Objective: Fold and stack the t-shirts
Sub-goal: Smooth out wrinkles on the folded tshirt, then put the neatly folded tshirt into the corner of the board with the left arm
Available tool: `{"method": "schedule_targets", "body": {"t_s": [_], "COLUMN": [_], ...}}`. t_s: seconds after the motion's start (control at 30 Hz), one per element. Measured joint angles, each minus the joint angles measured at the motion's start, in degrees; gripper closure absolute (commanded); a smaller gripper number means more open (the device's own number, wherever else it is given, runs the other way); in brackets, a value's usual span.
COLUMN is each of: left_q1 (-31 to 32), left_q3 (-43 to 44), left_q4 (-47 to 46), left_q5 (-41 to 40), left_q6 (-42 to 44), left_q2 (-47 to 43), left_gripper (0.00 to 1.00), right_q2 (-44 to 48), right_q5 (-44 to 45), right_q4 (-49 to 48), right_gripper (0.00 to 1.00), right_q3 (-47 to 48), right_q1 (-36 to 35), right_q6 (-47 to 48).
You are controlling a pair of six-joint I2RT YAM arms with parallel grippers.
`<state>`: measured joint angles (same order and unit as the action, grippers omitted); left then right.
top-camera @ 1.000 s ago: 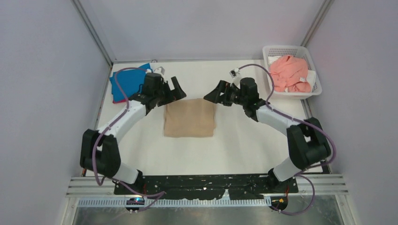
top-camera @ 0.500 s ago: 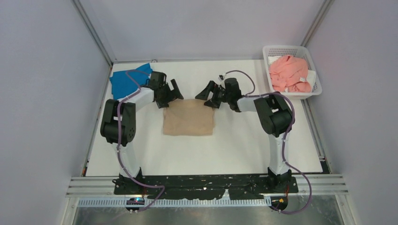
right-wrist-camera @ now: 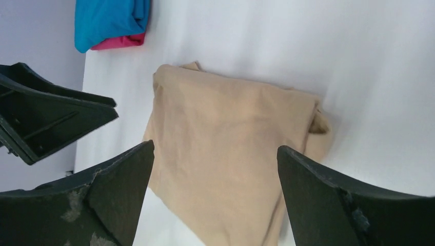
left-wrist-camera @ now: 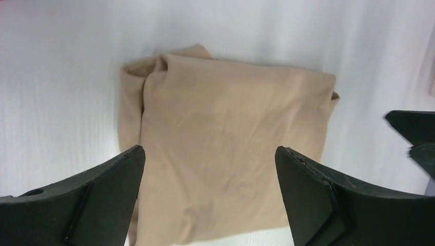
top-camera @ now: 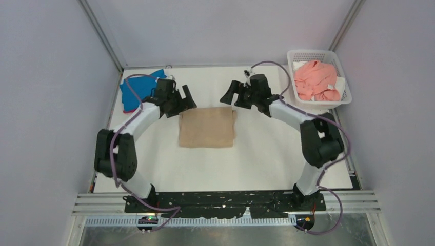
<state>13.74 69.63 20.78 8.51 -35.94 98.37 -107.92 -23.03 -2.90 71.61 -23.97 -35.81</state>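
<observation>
Tan-beige cloth t-shirt: folded rectangle, flat mid-table. Left gripper and right gripper: both spread wide, empty, above its far corners. Judged step: pinch corners through all layers, lift level together, carry to bright blue folded t-shirt atop magenta-red t-shirt.

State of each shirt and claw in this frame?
tan t-shirt: folded, lying flat
blue t-shirt: folded, stacked on the magenta-red one
magenta-red t-shirt: under the blue, mostly covered
salmon pink t-shirt: crumpled in the white mesh basket
left claw: open, empty
right claw: open, empty
</observation>
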Motion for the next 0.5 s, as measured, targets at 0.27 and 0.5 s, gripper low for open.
{"method": "schedule_targets", "body": {"t_s": [0.27,0.5], "left_q1": [0.6,0.6], "left_q3": [-7.4,-7.4], "left_q4": [1.3,5.2], "left_q5": [-9.0,-8.4], "left_q6": [4.2,5.8], "left_q2": [-14.8,-2.2], "left_gripper": [0.01,0.01], "right_q2": [36.8,39.2], "right_q5": [18.0,14.6], "right_q4": [3.0,4.9], "right_gripper": [0.05,0.05], "right_q3": [-21.9,-34.2], "right_q1": [0.9,10.4], "right_q6": [5.8,0.9]}}
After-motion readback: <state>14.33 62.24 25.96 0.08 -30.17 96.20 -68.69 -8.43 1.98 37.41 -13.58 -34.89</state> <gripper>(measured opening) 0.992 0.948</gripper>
